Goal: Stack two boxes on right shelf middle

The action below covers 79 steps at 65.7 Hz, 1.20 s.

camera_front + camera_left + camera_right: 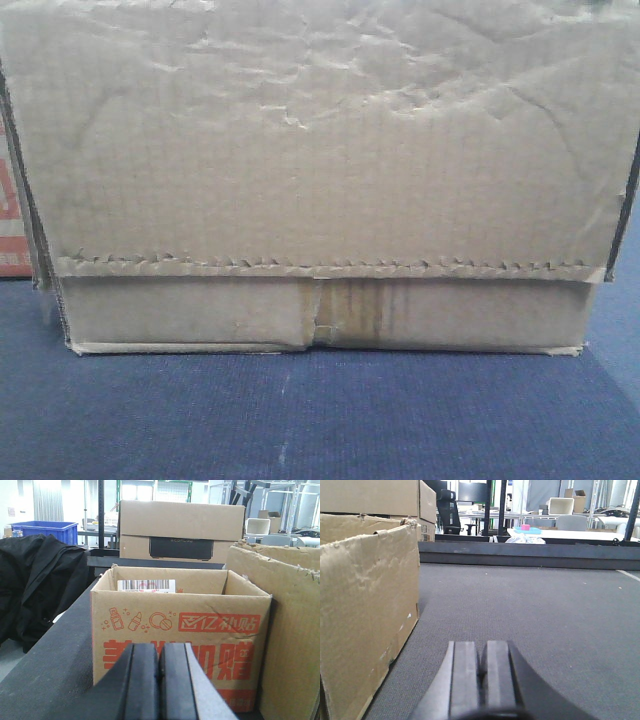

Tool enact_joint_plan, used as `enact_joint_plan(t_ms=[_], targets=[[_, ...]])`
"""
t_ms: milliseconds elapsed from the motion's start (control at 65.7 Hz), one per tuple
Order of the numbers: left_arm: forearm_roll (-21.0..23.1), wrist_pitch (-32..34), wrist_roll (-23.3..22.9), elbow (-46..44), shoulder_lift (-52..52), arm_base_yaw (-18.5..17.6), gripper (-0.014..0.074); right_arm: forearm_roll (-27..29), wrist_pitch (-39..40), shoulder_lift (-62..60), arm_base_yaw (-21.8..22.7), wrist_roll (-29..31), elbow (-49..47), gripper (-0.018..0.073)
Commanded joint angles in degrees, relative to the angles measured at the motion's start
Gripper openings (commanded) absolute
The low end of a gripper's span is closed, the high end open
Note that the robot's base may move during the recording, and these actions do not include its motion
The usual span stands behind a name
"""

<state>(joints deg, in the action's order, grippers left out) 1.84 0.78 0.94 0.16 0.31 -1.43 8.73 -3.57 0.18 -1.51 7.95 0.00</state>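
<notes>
A plain brown wrinkled carton fills the front view, with a jagged flap edge and a yellowish tape strip at its lower centre. It stands on blue-grey carpet. In the left wrist view its torn side is at the right. In the right wrist view it stands at the left. My left gripper is shut and empty, low in front of a red-printed open carton. My right gripper is shut and empty over bare carpet, right of the carton. Metal shelving is in view far behind.
A closed brown carton with a dark handle slot stands behind the printed one. Black cloth lies at the left, a blue bin beyond it. A raised dark ledge bounds the far side of the carpet.
</notes>
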Motion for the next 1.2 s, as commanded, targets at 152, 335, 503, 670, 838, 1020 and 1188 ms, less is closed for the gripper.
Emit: enact_joint_plan(t_ms=[152,335,503,670,838,1020,1188], targets=[[0.37,1.20,0.22,-0.16,-0.31,0.12,-0.0111,-0.05,3.14,-0.18,0.27,0.10,0.00,-0.0154],[0.37,2.21,0.22,-0.16,-0.31,0.12,-0.0111,-0.05,5.86,-0.18,0.27,0.10,0.00,-0.0154],[1.84,4.28,0.22,-0.16,-0.31,0.12,-0.0111,-0.05,7.90,-0.18,0.27,0.10,0.00,-0.0154],[2.37,10.14,0.22,-0.68,-0.31,0.12,-0.0111,0.19,7.53,-0.18,0.27,0.10,-2.32,-0.0154],[2.37,1.87,0.32,-13.15,-0.31,0.12,-0.0111,-0.84,-0.72,-0.18,0.27,0.10,-16.30,-0.0154],[-0.81,-13.84,0.32,-33.52,7.19,0.12,-0.0111,-1.48,-15.27,9.73,0.27,0.10,-35.11,-0.0137],[-4.09,-30.42,0.32,-48.12,19.76,0.12,0.0013,-1.48,-23.30,23.09,0.27,0.10,-48.35,0.0073]])
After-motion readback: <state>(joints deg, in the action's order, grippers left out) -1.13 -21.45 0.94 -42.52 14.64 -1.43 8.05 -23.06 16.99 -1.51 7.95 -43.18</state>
